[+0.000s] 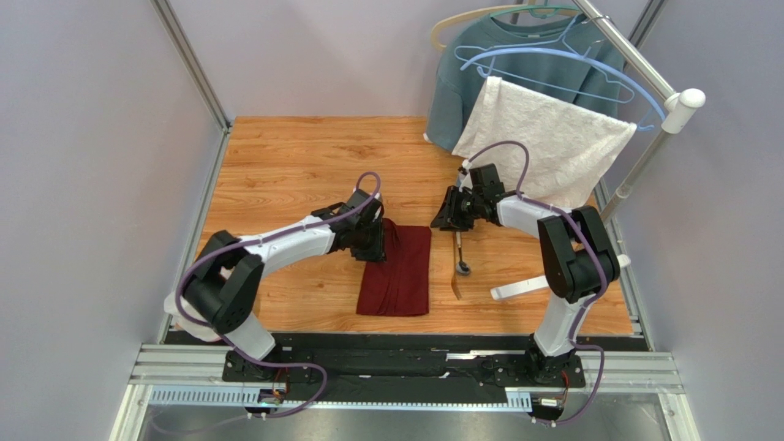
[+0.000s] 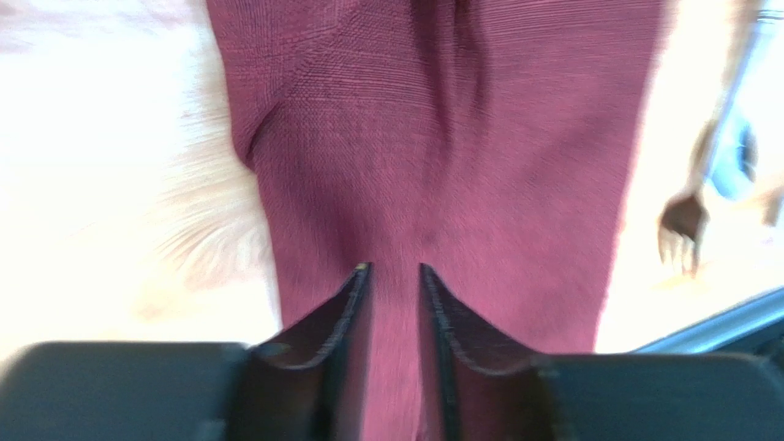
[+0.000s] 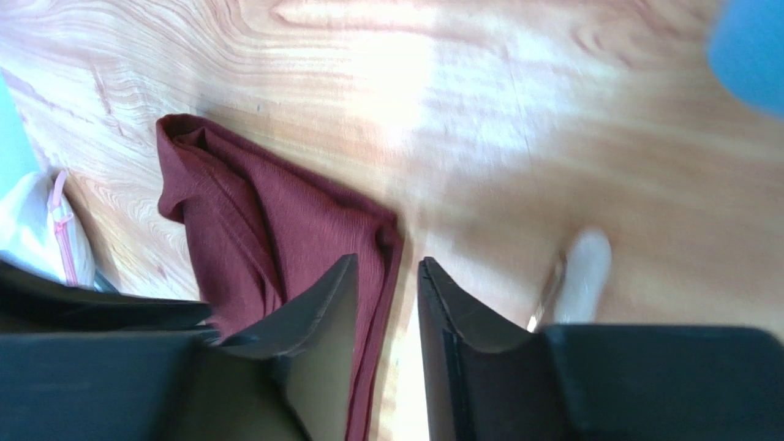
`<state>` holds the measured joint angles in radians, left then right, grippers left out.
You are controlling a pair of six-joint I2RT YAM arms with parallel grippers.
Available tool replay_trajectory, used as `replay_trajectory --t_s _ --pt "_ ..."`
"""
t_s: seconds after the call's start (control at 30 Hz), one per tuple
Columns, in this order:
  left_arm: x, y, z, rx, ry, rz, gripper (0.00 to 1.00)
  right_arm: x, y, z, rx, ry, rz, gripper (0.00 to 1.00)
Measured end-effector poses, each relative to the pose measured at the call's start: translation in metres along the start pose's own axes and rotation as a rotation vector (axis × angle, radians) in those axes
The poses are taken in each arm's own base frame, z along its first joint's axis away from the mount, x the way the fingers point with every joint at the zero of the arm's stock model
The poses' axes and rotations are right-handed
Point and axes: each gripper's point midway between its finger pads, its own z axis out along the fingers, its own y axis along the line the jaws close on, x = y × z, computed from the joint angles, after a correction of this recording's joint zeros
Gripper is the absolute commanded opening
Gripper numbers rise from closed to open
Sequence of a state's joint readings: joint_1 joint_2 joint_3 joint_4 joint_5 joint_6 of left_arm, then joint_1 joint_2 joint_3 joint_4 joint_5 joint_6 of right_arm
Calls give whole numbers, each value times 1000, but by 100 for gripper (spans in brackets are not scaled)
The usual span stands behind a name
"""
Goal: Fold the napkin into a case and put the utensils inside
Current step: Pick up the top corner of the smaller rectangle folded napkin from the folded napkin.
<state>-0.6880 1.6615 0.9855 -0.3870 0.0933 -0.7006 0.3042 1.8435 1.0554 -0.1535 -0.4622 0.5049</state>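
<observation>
The maroon napkin (image 1: 397,273) lies folded into a narrow oblong on the wooden table, its far left corner bunched. My left gripper (image 1: 372,237) is at that corner. In the left wrist view (image 2: 394,268) its jaws stand a little apart over the cloth (image 2: 442,138), which shows between them. The silver spoon (image 1: 461,255) and the golden-brown fork (image 1: 456,288) lie just right of the napkin, and show blurred in the left wrist view as spoon (image 2: 736,156) and fork (image 2: 686,225). My right gripper (image 1: 451,217) hovers over the spoon's far end, narrowly open and empty (image 3: 386,262), beside the napkin's edge (image 3: 267,211).
A white textured towel (image 1: 543,138) and a grey-blue sweatshirt (image 1: 457,83) hang from a rail (image 1: 644,64) with hangers at the back right. A white bar (image 1: 517,290) lies by the right arm. Metal frame posts line both table sides.
</observation>
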Motion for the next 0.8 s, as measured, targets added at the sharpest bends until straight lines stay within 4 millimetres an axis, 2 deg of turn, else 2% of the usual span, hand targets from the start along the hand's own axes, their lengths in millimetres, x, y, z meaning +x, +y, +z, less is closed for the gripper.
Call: replay_trajectory --t_s 0.07,0.1,0.13,0.2,0.27,0.4,0.47,0.53,0.6,0.7,0.8 --pt "-10 -5 -20 19 -53 40 53 1 2 -13 26 -11 4 51" --pt "-16 -11 -29 40 -82 55 72 1 4 -20 33 -18 10 54" --pt "-21 -18 -37 61 -105 69 78 2 7 -29 36 -29 9 58" --pt "-33 -38 -48 102 -143 91 79 2 15 -48 33 -63 6 65" --pt "-44 -59 -51 107 -174 118 79 8 20 -66 39 -90 16 67" --pt "-43 -112 -31 32 -174 213 77 22 12 -92 102 -123 50 71" --pt "-34 -127 -14 -31 -161 248 74 27 3 -105 145 -139 73 73" --pt "-19 -132 2 -117 -142 281 71 29 -8 -116 177 -167 94 75" --pt "0 -123 14 -206 -114 314 69 31 -24 -129 213 -195 129 75" --pt "20 -106 16 -304 -76 342 69 32 -46 -147 246 -240 189 75" --pt "22 -97 14 -349 -74 338 68 33 -54 -154 260 -257 207 75"
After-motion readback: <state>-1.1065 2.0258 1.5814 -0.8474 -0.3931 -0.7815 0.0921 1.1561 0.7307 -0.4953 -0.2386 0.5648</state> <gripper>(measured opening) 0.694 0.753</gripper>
